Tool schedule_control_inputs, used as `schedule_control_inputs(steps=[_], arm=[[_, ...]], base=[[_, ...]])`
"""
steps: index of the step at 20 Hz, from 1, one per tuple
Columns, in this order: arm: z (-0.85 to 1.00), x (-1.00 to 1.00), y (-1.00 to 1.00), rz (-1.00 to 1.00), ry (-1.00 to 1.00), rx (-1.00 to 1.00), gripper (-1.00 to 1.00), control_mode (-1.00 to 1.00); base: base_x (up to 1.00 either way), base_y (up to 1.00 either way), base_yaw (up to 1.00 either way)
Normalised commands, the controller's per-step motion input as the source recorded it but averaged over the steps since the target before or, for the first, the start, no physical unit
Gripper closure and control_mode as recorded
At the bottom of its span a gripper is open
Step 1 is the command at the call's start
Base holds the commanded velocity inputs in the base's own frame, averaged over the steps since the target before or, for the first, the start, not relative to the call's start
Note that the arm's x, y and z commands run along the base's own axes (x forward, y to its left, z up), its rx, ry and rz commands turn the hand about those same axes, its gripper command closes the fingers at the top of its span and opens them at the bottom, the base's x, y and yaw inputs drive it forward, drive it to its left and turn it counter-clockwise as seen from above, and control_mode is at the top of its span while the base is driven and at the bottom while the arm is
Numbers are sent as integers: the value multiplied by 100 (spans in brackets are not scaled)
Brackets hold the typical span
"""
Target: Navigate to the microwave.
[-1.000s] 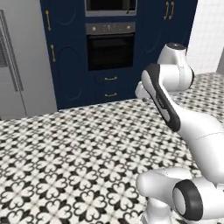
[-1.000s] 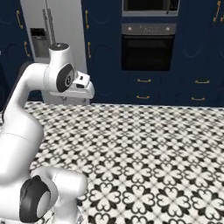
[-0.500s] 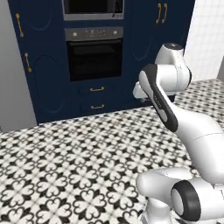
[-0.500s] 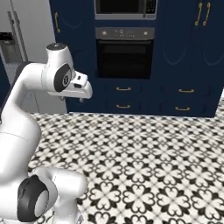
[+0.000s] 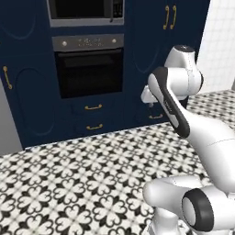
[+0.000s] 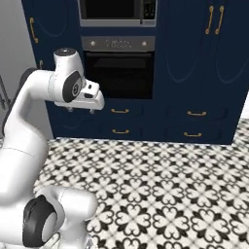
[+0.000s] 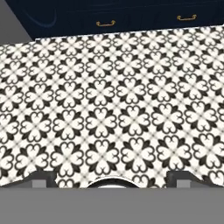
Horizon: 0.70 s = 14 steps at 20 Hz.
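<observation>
Up high in the blue wall: one microwave [image 5: 86, 11], with a silver-grey frame and a big black glass door. Its top is cut off by the edge of both base views.
Microwave buttons: a dark panel at its right side [image 6: 150, 9].
Under the microwave: one black oven [image 5: 88, 66] with a grey knob strip and one long bar handle going across.
Under the oven: two drawers, one above the other, each with one small gold handle [image 5: 93, 107].
Cupboards: dark blue doors [image 6: 214, 68] on both sides of the oven. Two tall gold handles [image 6: 216, 18] sit side by side on the doors to the right.
More drawers: two gold handles [image 6: 196, 114] show low down on the right in the right base view.
Floor: black and white flower tiles [image 5: 82, 183] run from the robot to the foot of the cupboards.
Grey side: a grey fridge [image 6: 12, 58] stands left of the blue cupboards.
White wall: white tiles [image 5: 220, 41] stand right of the cupboards.
Arm: one white arm, bent, with its wrist held up in front of the cupboards.
Hand: one hand [image 6: 82, 109], pointing down at the floor. It holds nothing and touches nothing.
Hand opening: the fingers are wide apart.
Hand view: floor tiles, and two gold drawer handles [image 7: 105, 23] at the top.
</observation>
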Motion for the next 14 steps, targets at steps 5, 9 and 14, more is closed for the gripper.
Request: schedule_control_inputs(steps=[5,9,14], arm=[[0,0,0,0,0,0,-100,100],[0,0,0,0,0,0,-100,100],[0,0,0,0,0,0,-100,100]], base=[[100,30,-1],[100,14,0],[100,35,0]])
